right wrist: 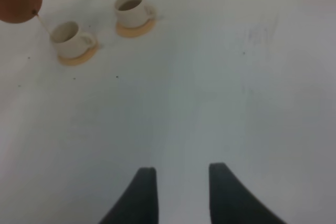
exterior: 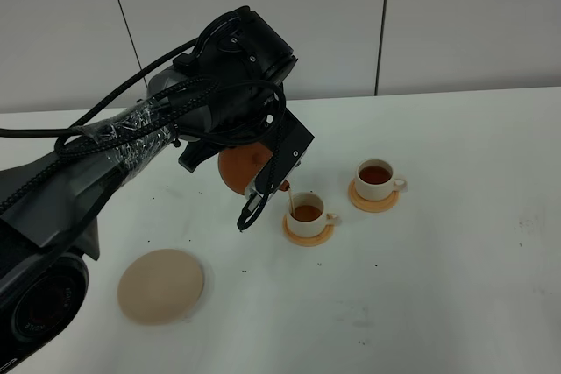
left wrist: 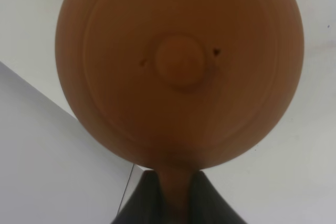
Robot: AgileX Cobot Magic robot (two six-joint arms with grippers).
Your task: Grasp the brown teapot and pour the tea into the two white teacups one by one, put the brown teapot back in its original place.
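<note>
My left gripper (exterior: 263, 190) is shut on the loop handle of the brown teapot (exterior: 241, 168), which it holds tilted above the table. The pot's lid fills the left wrist view (left wrist: 178, 66), with the handle pinched between the fingers (left wrist: 139, 205). A thin stream of tea (exterior: 290, 201) runs from the spout into the nearer white teacup (exterior: 307, 213). Dark tea stands in the other teacup (exterior: 377, 177). The pale beige disc coaster (exterior: 162, 285) lies bare at the front left. My right gripper (right wrist: 181, 192) is open over bare table, away from both cups (right wrist: 71, 38) (right wrist: 131, 8).
Each cup sits on a small orange coaster (exterior: 308, 234) (exterior: 374, 203). The white table (exterior: 456, 286) runs on to the right and front of the cups. The left arm's cable-wrapped body (exterior: 131, 142) reaches in from the left. The right arm is outside the exterior high view.
</note>
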